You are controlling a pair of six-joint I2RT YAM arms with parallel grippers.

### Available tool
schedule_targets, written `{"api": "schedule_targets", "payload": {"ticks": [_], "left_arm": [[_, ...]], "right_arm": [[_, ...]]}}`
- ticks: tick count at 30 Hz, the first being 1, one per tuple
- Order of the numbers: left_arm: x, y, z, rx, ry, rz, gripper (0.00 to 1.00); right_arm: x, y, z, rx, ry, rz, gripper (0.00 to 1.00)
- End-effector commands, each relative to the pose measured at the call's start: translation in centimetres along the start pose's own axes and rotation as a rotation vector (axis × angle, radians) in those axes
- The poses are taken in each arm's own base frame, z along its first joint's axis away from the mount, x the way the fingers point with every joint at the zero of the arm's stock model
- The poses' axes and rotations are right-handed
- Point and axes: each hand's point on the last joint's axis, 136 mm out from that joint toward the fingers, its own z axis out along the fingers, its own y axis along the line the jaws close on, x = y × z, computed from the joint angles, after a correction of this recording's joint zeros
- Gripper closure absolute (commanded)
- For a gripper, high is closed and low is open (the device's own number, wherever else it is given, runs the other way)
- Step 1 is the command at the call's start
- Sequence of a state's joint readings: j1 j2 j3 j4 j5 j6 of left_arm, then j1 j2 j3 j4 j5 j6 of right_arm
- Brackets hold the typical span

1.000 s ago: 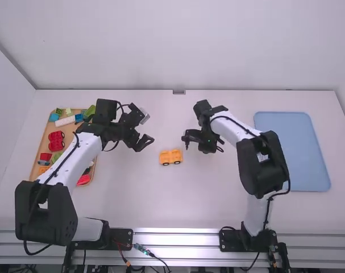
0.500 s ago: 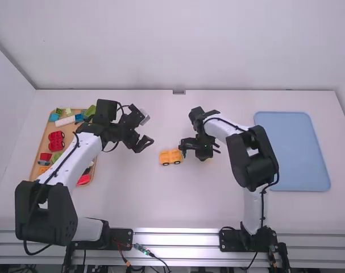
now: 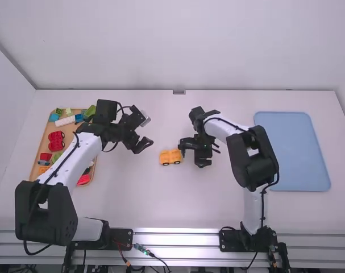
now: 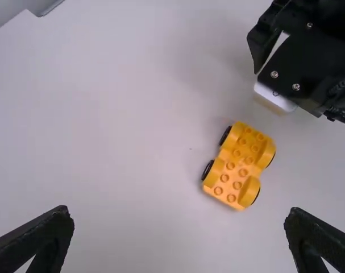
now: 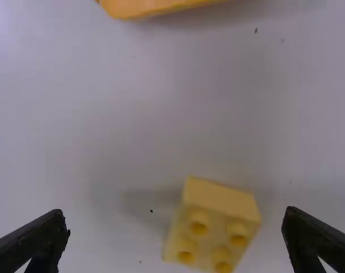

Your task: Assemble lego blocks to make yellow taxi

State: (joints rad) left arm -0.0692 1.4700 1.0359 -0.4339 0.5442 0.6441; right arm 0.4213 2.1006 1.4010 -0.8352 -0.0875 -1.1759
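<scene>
Over the table's middle left, my left gripper (image 3: 145, 130) stands open and holds nothing; in the left wrist view, the left gripper (image 4: 179, 222) has its fingers far apart. The orange-yellow wheeled base (image 3: 171, 157) rests studs up on the table, also seen as the wheeled base (image 4: 238, 166). Just right of it is my right gripper (image 3: 196, 153). In the right wrist view, a pale yellow block (image 5: 213, 227) with four studs lies between the spread fingers of the right gripper (image 5: 177, 217), touched by neither. An edge of the wheeled base (image 5: 155, 5) shows beyond.
A wooden tray (image 3: 40, 149) at the far left holds red, green, blue and white blocks, partly behind the left arm. A blue tray (image 3: 291, 151) lies at the right. Bare table surrounds the wheeled base on its near side.
My right gripper has moved toward the camera and slightly left, close beside the wheeled base, and its near finger has swung outward. The left arm has stayed nearly still.
</scene>
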Motion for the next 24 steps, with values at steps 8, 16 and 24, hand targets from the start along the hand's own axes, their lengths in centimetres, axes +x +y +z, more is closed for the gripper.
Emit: {"api": "schedule_targets", "payload": {"ticks": [8,16,24], "left_arm": [[0.3,-0.9,0.0,0.030,-0.002,-0.005,0.01],[2.6,-7.6,2.4,0.284,-0.283,0.478,0.01],[6.2,-8.1,6.4,0.287,-0.376,0.362,0.01]], "right_arm": [[-1.8,-0.2,-10.6,0.165,-0.392,0.032,0.01],[1.3,-0.6,-13.2,0.317,-0.846,0.104,0.01],[0.4,0.5,-8.4,0.415,-0.953,-0.030,0.01]]}}
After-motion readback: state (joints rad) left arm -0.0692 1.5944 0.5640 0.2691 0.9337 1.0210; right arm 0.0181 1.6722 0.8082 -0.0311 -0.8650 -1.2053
